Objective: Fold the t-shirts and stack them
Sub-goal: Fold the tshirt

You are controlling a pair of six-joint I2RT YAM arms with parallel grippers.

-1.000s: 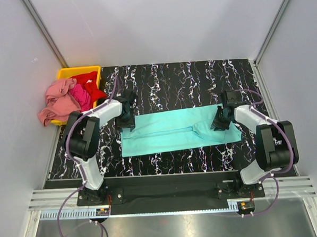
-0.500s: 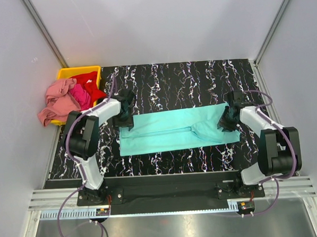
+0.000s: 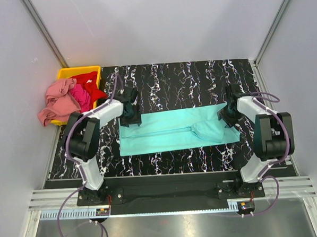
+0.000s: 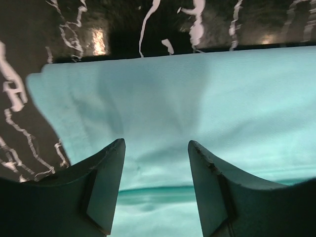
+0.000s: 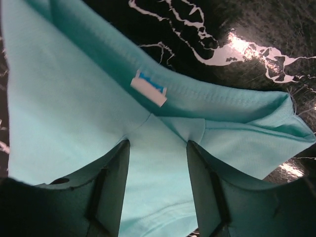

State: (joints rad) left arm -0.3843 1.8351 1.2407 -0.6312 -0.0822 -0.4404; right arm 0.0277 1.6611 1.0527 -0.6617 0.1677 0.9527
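Observation:
The turquoise-teal t-shirt (image 3: 170, 134) lies folded into a long band across the middle of the black marbled table (image 3: 183, 80). My left gripper (image 3: 129, 116) is open over its far left corner, and the cloth (image 4: 222, 98) fills the left wrist view between the fingers (image 4: 155, 143). My right gripper (image 3: 227, 114) is open at the shirt's far right end, over the collar with its white label (image 5: 148, 88); its fingertips (image 5: 158, 143) rest on the cloth (image 5: 59, 98). The red (image 3: 88, 81) and magenta (image 3: 81, 96) shirts lie in the bin, and the salmon pink one (image 3: 55, 101) hangs over its left side.
The yellow plastic bin (image 3: 80, 70) stands at the table's far left corner. White walls close in the table on three sides. Bare tabletop shows behind the shirt and in front of it.
Both grippers have moved a little toward the far side and to the right. The shirt lies nearly as before, and the band is about as long as it was.

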